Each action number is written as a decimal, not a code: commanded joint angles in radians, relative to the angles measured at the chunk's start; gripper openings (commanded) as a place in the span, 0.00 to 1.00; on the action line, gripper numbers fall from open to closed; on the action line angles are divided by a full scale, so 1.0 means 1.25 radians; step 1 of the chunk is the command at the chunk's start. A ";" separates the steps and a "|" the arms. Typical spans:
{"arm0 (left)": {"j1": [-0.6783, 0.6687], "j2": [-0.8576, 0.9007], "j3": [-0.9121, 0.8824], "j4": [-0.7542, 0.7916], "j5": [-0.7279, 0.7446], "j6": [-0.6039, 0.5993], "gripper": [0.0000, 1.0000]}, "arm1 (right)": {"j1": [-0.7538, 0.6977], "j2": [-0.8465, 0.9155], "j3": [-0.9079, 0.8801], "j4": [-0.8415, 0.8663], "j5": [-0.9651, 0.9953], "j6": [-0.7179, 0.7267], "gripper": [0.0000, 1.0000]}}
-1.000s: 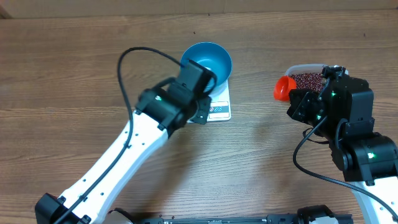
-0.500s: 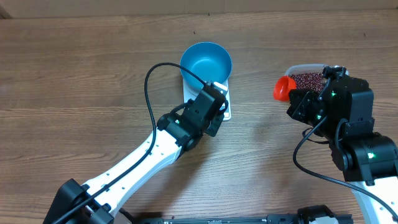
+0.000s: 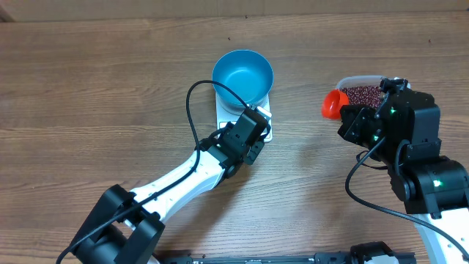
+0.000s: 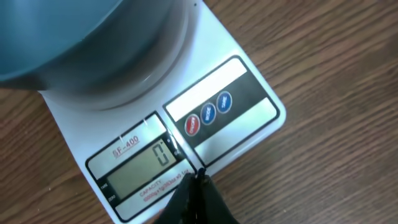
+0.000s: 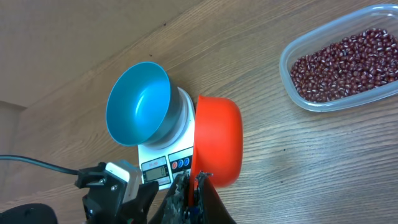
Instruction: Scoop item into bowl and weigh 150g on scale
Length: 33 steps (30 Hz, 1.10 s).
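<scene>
Overhead: left pincer (image 3: pixel 257 119) lowered to scale (image 3: pixel 223 114)

A brown wood-grain counter (image 3: pixel 88 88) fills the scene. Toward its right side sits a clear rectangular plastic tub (image 3: pixel 352 78) with rounded corners, resting flat on the wood. A small red-orange scoop (image 3: pixel 335 104) is off the counter just beside the tub's left end, tipped on its side so that its rounded back shows in the right wrist view.
</scene>
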 commanded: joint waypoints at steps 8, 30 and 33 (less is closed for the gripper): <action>0.000 0.044 -0.003 0.045 -0.023 0.036 0.04 | 0.003 -0.008 0.025 0.010 0.002 0.002 0.04; 0.000 0.065 -0.003 0.106 -0.026 0.018 0.05 | 0.003 0.003 0.024 0.018 0.001 0.002 0.04; 0.001 0.067 -0.003 0.111 -0.026 0.017 0.04 | 0.003 0.003 0.024 0.019 0.001 0.002 0.04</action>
